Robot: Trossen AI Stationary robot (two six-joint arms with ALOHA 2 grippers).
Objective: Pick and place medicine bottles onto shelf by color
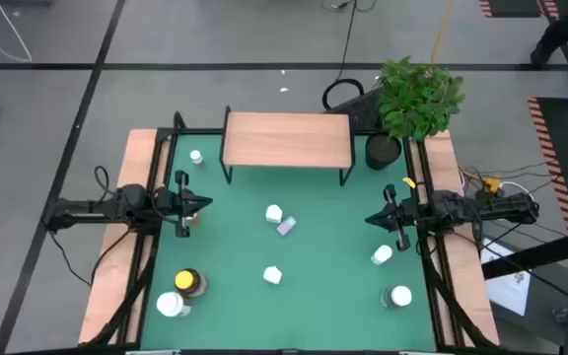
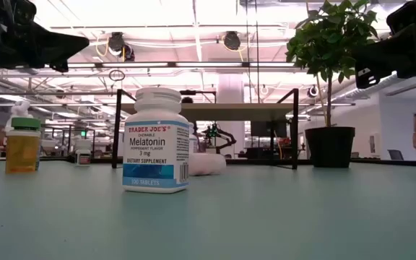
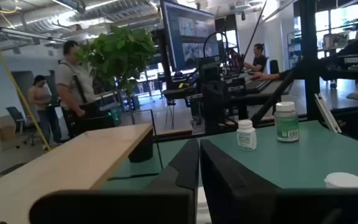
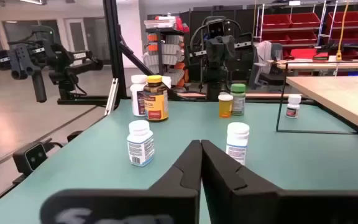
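The small shelf with a light wooden rectangular top on thin black legs (image 1: pixel 287 139) stands bare at the far middle of the green-matted surface (image 1: pixel 328 281), with a black pot holding a leafy green plant (image 1: pixel 386 150) just beside its right end. The medicine bottles are all still down on the mat: a small white bottle (image 1: pixel 196 157) near the shelf's left legs, a white bottle (image 1: pixel 273 213) and a pale one lying on its side (image 1: pixel 286 228) close together in the middle, another white bottle (image 1: pixel 272 276) nearer the front, a dark amber bottle with a yellow lid (image 1: pixel 188 283) touching or just beside a white one (image 1: pixel 172 305) at the front left, and two white bottles (image 1: pixel 382 255) (image 1: pixel 399 296) at the front right. The left hand (image 1: pixel 203 205) hovers at the mat's left edge, its fingers pressed together and holding nothing; the right hand (image 1: pixel 371 219) hovers at the right edge, fingers likewise together and empty. In the low view a white bottle labelled melatonin (image 2: pixel 156 140) stands upright in front.
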